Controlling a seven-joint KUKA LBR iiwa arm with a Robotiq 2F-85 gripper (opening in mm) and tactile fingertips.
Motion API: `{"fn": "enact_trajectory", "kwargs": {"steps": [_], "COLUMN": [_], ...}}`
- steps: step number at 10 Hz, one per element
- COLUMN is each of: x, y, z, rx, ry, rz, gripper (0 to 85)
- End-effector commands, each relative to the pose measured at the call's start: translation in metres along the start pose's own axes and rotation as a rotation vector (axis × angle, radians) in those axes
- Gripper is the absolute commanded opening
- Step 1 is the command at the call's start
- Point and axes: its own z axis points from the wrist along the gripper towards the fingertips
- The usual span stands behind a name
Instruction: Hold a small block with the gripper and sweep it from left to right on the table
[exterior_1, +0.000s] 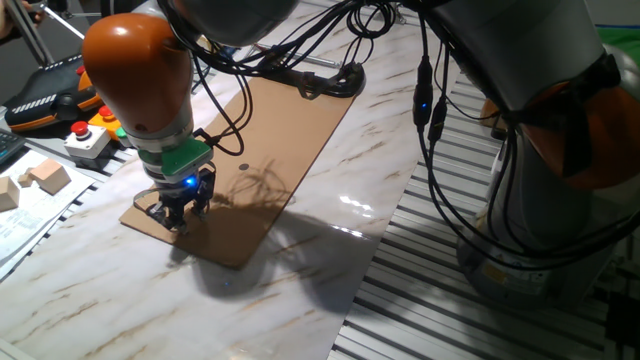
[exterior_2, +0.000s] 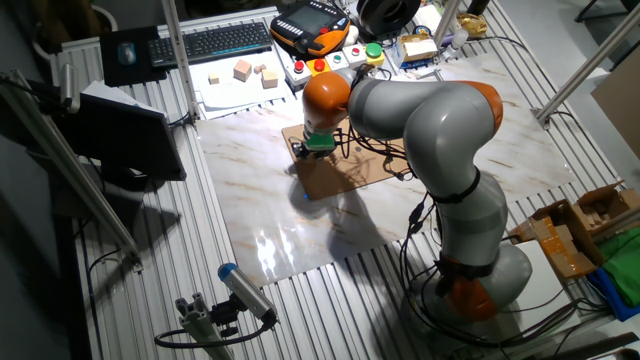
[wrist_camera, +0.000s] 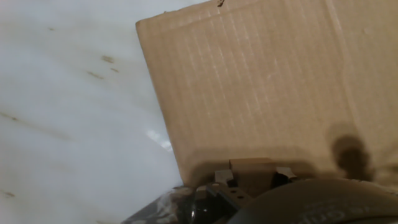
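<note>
My black gripper with its blue light and green ring is low over the near-left corner of the flat cardboard sheet. In the hand view a tiny brown cube, the small block, sits between my two fingertips and rests against the cardboard. The jaws are shut on it. The block is hidden by the fingers in both fixed views. The white marble table lies under the sheet, and shows left of it in the hand view. The gripper also shows in the other fixed view.
A black object lies at the cardboard's far end. Larger pale wooden blocks lie on paper off the table's left, near a box with a red button. Cables hang from the arm. Ribbed metal slats border the table.
</note>
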Motion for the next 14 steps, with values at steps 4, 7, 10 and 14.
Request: {"fn": "enact_trajectory", "kwargs": {"steps": [4, 7, 10, 14], "x": [-0.0005, -0.0003, -0.0005, -0.0002], "y": [0.0002, 0.0002, 0.0002, 0.0004], "z": [-0.0003, -0.0004, -0.0003, -0.0002], "rx": [-0.012, -0.007, -0.008, -0.01], "ry": [-0.002, -0.003, -0.006, -0.013], "rz": [0.003, 0.0, 0.0, 0.006], "gripper": [0.7, 4.3, 5.3, 21.3]}}
